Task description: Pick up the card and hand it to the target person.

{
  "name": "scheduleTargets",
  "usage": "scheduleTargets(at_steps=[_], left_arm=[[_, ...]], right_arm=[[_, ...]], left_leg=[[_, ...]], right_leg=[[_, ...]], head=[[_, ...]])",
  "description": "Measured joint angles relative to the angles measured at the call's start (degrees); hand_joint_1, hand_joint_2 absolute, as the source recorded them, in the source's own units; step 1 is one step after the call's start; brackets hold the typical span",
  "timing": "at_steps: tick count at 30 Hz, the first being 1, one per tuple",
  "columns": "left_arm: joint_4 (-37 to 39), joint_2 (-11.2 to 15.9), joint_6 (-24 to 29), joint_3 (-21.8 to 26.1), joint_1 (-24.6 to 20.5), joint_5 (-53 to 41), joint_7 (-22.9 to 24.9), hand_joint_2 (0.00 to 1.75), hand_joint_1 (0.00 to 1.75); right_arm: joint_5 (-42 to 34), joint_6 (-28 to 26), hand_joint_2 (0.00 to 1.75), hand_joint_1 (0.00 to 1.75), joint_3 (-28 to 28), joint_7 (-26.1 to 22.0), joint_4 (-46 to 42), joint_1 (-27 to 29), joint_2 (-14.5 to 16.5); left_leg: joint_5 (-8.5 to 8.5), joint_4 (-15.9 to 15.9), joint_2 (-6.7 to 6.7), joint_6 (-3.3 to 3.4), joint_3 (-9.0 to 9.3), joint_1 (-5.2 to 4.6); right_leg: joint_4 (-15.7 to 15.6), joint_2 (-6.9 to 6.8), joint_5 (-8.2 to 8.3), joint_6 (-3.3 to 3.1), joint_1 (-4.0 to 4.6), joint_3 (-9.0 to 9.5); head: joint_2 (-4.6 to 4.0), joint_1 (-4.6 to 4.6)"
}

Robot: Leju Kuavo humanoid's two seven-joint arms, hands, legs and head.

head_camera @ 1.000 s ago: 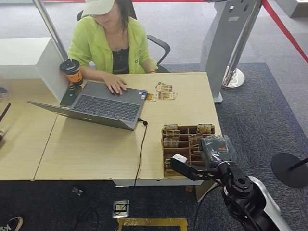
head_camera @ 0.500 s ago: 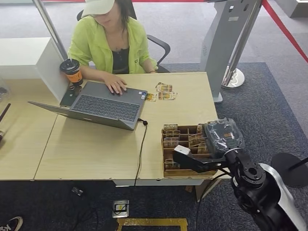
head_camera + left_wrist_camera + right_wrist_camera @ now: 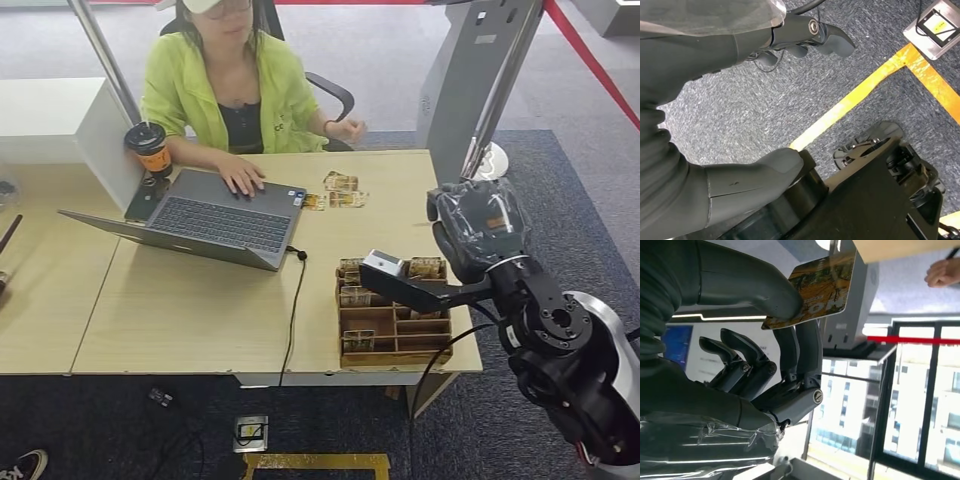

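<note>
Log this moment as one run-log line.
phase: handover approach | right hand: pinching card, raised over card box | left hand: idle | person: seated

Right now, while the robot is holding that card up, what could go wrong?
1. The card is only pinched at one end between the thumb and fingers of the right hand, so it might slip out and fall.
2. The person's hand is raised but far from the card, so the handover could miss.
3. The arm hangs above the wooden card tray and might bump it.
</note>
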Motion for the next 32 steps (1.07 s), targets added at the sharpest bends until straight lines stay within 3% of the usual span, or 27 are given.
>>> scheduleTargets(at_steps=[10,14,23,32], left_arm=[[0.0,-0.1,-1.1,-1.0,-1.6,-1.9,0.8,1.75,0.0],[0.0,-0.2,-1.5,-1.5,-2.1,-2.4,1.4,1.75,0.0],[0.0,-0.3,-1.4,-2.4,-2.9,-2.5,1.6,1.75,0.0],[0.0,-0.3,-1.0,-2.8,-2.9,-2.6,2.5,1.75,0.0]], right_arm=[[5.4,-26.6,1.75,1.75,1.3,-3.0,18.7,-7.0,2.9],[8.0,-34.4,1.75,1.75,1.3,-3.6,27.8,-8.1,4.9],[12.7,-45.6,1.75,1.75,1.3,-4.5,45.9,-10.9,10.1],[15.1,-50.2,1.75,1.75,1.4,-3.9,57.8,-12.5,13.5]], left_leg=[[0.02,0.0,-0.17,0.0,-0.06,0.0],[0.02,0.0,-0.2,0.0,-0.08,0.0],[0.02,0.0,-0.21,0.0,-0.06,0.01],[0.02,0.0,-0.2,0.0,-0.05,0.0]], right_leg=[[0.0,-0.12,0.0,0.0,0.0,0.03],[0.0,-0.16,0.0,0.0,0.0,0.02],[0.0,-0.16,0.0,0.0,0.01,0.01],[0.0,-0.14,0.0,0.0,0.01,0.0]], head=[[0.0,-0.02],[0.0,0.01],[0.0,-0.04],[0.0,-0.02]])
